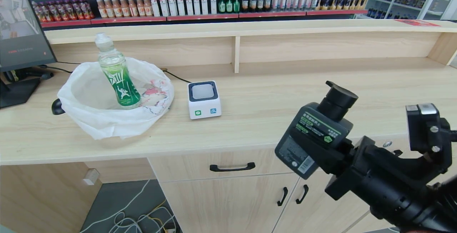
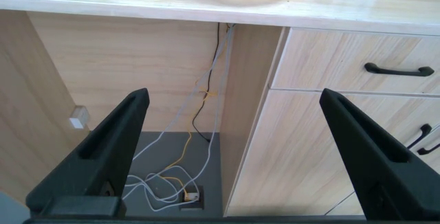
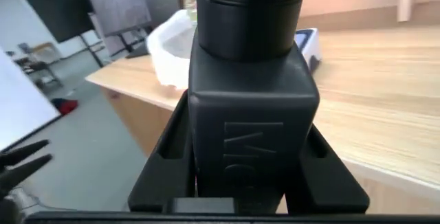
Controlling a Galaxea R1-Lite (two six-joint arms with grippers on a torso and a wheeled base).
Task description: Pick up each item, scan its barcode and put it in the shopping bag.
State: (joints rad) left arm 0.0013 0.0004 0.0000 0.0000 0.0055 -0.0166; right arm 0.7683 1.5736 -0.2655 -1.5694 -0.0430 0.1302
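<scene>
My right gripper is shut on a dark square bottle with a black cap, held tilted above the counter's front right edge, its barcode label facing up and toward me. That bottle sits clamped between the fingers in the right wrist view. A white barcode scanner stands mid-counter. To its left lies the white shopping bag, with a green-labelled drink bottle standing upright inside. My left gripper hangs open just above counter level, facing the cabinet front.
A wooden counter has a raised back ledge. A monitor stands at the far left with a black mouse beside the bag. Drawers with black handles lie below. Cables trail on the floor.
</scene>
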